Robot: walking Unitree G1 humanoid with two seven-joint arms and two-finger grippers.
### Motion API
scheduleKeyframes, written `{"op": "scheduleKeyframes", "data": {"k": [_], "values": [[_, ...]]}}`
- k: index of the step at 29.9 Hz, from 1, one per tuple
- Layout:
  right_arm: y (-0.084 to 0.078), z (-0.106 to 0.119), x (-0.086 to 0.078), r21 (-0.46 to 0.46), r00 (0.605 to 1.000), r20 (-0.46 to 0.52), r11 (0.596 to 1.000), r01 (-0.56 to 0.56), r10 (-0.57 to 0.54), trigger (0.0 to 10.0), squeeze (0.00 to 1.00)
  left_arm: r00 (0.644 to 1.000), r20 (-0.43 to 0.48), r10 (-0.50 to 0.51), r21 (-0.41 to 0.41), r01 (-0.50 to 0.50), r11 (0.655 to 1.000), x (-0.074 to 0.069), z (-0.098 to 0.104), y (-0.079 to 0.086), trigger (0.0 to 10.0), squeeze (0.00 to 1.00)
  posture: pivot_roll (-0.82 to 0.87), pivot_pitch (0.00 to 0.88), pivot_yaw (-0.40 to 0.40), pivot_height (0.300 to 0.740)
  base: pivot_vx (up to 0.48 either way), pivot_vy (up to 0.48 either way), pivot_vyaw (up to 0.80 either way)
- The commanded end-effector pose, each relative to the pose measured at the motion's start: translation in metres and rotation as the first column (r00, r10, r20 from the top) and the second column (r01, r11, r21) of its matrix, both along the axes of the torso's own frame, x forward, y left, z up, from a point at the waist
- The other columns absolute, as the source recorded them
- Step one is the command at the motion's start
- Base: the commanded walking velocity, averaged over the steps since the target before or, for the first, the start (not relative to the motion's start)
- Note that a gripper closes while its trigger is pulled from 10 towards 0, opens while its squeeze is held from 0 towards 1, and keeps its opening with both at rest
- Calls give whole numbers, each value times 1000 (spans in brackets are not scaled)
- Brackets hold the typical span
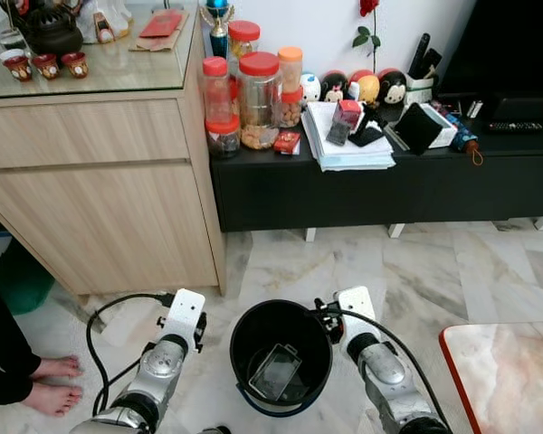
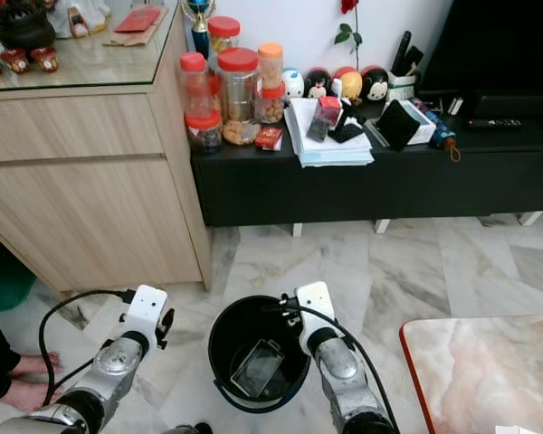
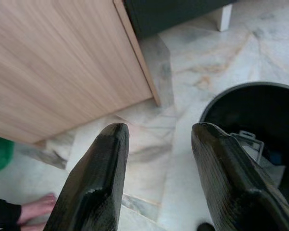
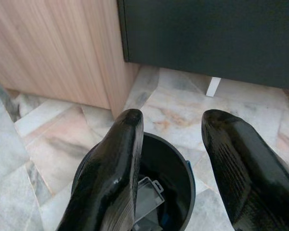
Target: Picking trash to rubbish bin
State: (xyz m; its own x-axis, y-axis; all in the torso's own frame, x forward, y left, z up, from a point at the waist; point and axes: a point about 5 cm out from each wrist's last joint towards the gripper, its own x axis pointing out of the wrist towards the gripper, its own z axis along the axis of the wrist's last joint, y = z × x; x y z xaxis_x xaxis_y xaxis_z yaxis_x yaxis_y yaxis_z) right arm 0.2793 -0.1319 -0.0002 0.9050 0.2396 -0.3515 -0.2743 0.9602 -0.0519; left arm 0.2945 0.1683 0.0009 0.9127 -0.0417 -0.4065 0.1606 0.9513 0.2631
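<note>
A black rubbish bin (image 1: 238, 336) stands on the marble floor right in front of me. Inside it lies a clear plastic container (image 1: 275, 371), tilted against the wall. My left arm's wrist (image 1: 183, 318) hovers just left of the bin; in the left wrist view my left gripper (image 3: 156, 132) is open over bare floor, with the bin (image 3: 216, 98) beside it. My right arm's wrist (image 1: 355, 312) is at the bin's right rim. My right gripper (image 4: 171, 118) is open and empty above the bin (image 4: 190, 178), the container (image 4: 147, 197) below it.
A wooden cabinet (image 1: 100, 181) rises at the left and a low black console (image 1: 380, 185) with jars and papers runs behind the bin. A person's bare feet (image 1: 54, 380) stand at the far left. A red-edged marble table (image 1: 507, 371) fills the lower right corner.
</note>
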Motion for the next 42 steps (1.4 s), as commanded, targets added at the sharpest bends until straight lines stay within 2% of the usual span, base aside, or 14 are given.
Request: {"op": "scheduleKeyframes", "data": {"k": [1, 9, 36, 42], "values": [[0, 2, 3, 13, 1000, 9, 1000, 17, -17, 10000, 0, 1000, 4, 4, 13, -4, 1000, 1, 1, 1, 10000, 0, 144, 15, 18, 740, 0, 0, 0], [7, 0, 2, 22, 1000, 9, 1000, 11, -11, 10000, 0, 1000, 9, -6, 9, 6, 1000, 1, 1, 0, 10000, 0, 146, 0, 27, 740, 0, 0, 0], [6, -2, 2, 34, 1000, 13, 999, 23, -23, 10000, 0, 1000, 2, -20, 9, 20, 1000, -1, -1, -2, 10000, 0, 144, 0, 27, 740, 0, 0, 0], [6, -2, 2, 33, 1000, 12, 999, 22, -22, 10000, 0, 1000, 4, -22, 8, 22, 1000, 0, 0, -2, 10000, 0, 145, 0, 26, 740, -293, 0, 0]]}}
